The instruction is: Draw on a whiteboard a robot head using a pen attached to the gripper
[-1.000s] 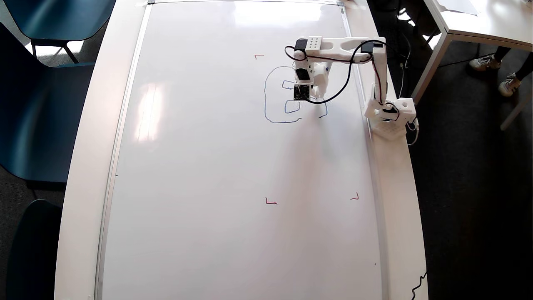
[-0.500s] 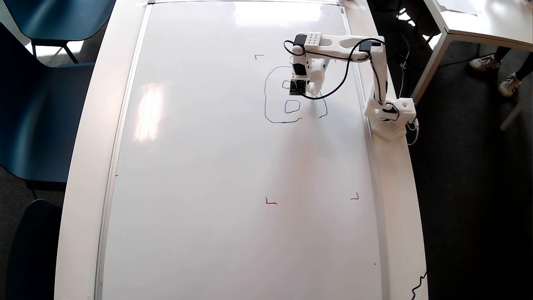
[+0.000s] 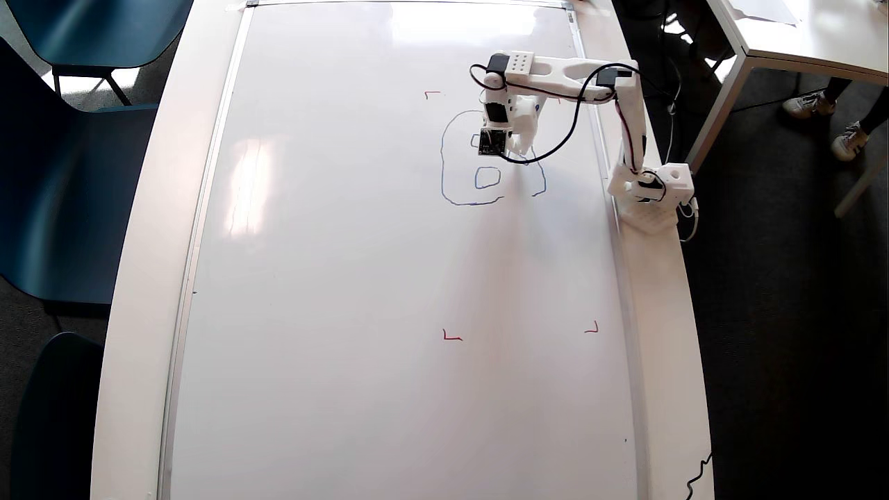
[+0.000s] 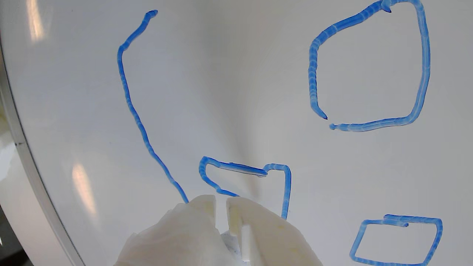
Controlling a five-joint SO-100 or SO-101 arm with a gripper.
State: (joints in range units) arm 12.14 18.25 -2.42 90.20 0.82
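Observation:
The whiteboard (image 3: 347, 278) lies flat and fills most of the overhead view. The robot head (image 3: 442, 167) is a thin blue rounded outline, open at its bottom edge, with a small box (image 3: 476, 178) inside. My white gripper (image 3: 515, 147) hangs over the upper inside of the outline. In the wrist view the whiteboard (image 4: 221, 92) shows a long outline stroke (image 4: 140, 127), a large box (image 4: 424, 66), a small box (image 4: 288, 192) and another (image 4: 406, 221). The gripper (image 4: 221, 203) sits at the small box's lower edge, jaws nearly together. The pen (image 4: 230, 242) barely shows between them; its tip is hidden.
The arm's base (image 3: 653, 191) stands on the white table right of the board. Red corner marks (image 3: 451, 337) (image 3: 592, 328) (image 3: 432, 94) lie on the board. Blue chairs (image 3: 69, 173) stand left. Another white table (image 3: 799, 35) and a person's shoes (image 3: 806, 104) are at the top right.

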